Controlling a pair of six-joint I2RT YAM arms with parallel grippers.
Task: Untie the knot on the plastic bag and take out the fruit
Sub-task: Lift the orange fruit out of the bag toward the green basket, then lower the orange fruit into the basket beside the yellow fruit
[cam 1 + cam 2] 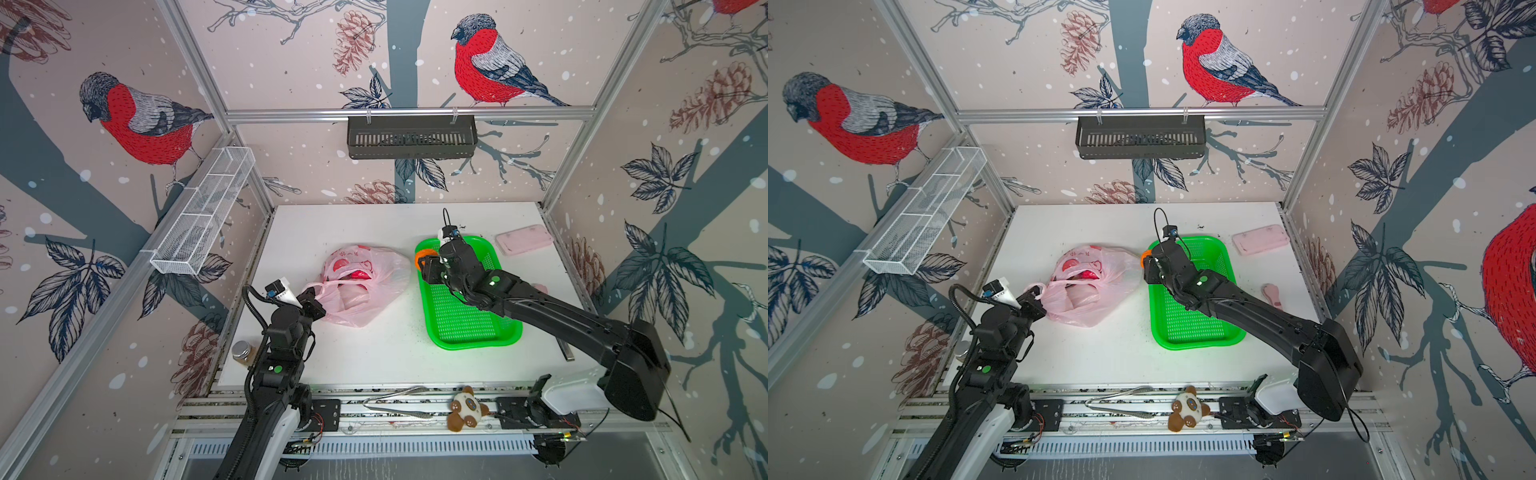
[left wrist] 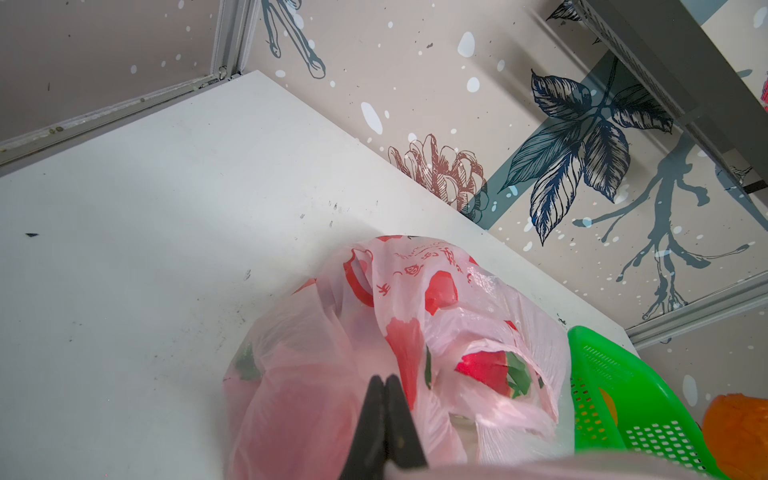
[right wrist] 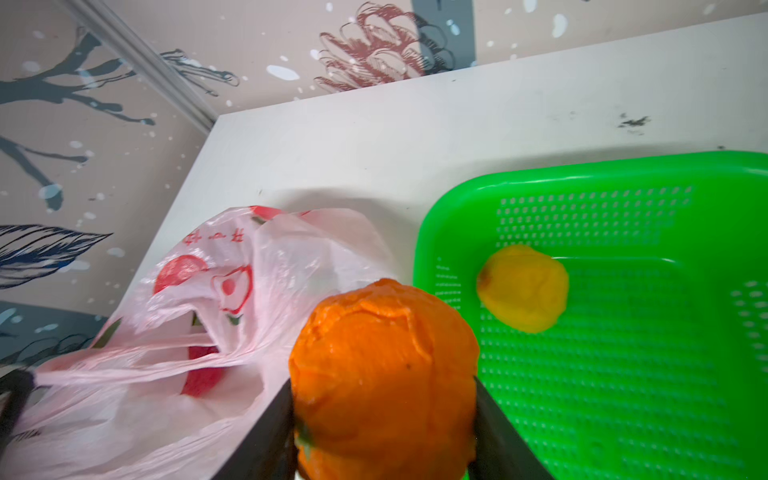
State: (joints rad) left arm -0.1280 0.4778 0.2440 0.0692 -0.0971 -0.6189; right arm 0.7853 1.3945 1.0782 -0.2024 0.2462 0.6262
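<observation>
left end effector (image 2: 384, 384): pressed together, pinching a handle of the plastic bag (image 1: 368, 291)
right end effector (image 3: 382, 388): clamped on 1 orange citrus (image 3: 382, 345), at bag-side rim of green tray (image 1: 473, 343)
plastic bag: 1, mouth open, on tabletop (image 1: 374, 357), beside tray
citrus: 2 total; 1 held, 1 yellow citrus (image 3: 523, 289) in tray
in bag: 1 red fruit (image 2: 484, 368) with green scales seen; rest unclear

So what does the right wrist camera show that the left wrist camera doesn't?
Only the right wrist view shows the right gripper clamped on the orange fruit, and the yellow fruit lying in the open inside the green tray. Only the left wrist view shows the left gripper with jaws pressed together on the plastic bag, and green scales on a red fruit inside it. Both show the bag, the tray, the orange fruit and the white table.
</observation>
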